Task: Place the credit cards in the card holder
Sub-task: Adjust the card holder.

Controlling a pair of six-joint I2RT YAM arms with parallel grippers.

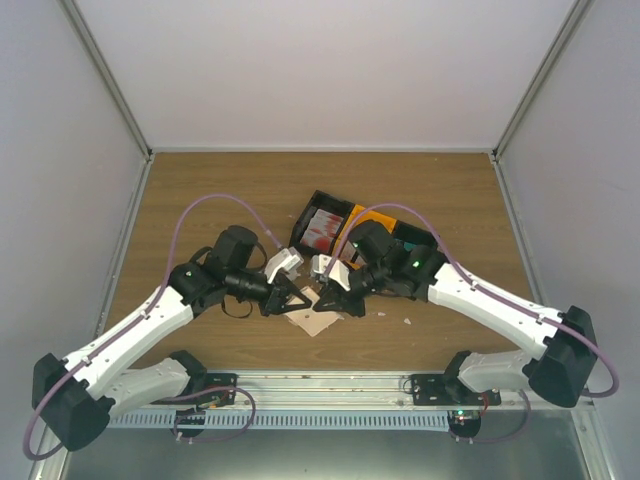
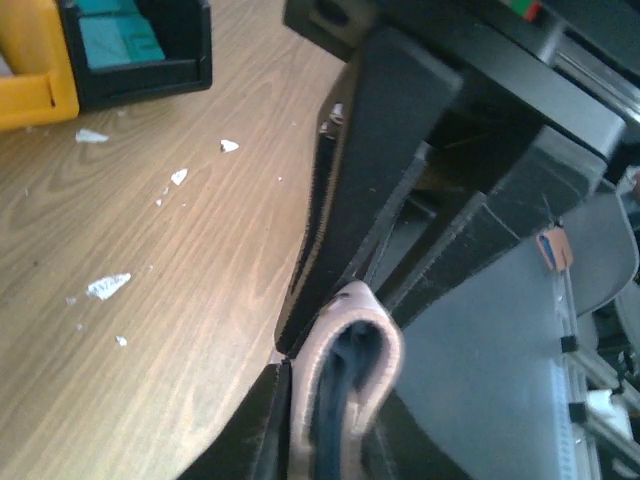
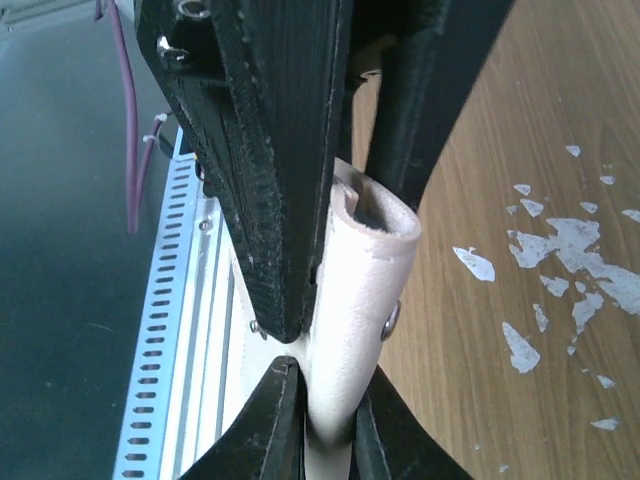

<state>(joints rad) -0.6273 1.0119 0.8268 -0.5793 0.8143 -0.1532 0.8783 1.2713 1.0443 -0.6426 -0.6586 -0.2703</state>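
Beige-tan soft folding card holder (image 3: 362,300): probably light, floppy, pinched edge-on by left gripper (image 2: 330,435) and right gripper (image 3: 328,425); hold near fold.

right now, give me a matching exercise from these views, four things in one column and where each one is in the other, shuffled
Things:
1. card holder
2. teal cards
3. white scraps
4. left arm's purple cable

Where:
a. scattered on the wooden table
b. arching above the arm
c. pinched by fingers of both arms
d. inside a black bin

Pairs: 1-c, 2-d, 3-a, 4-b
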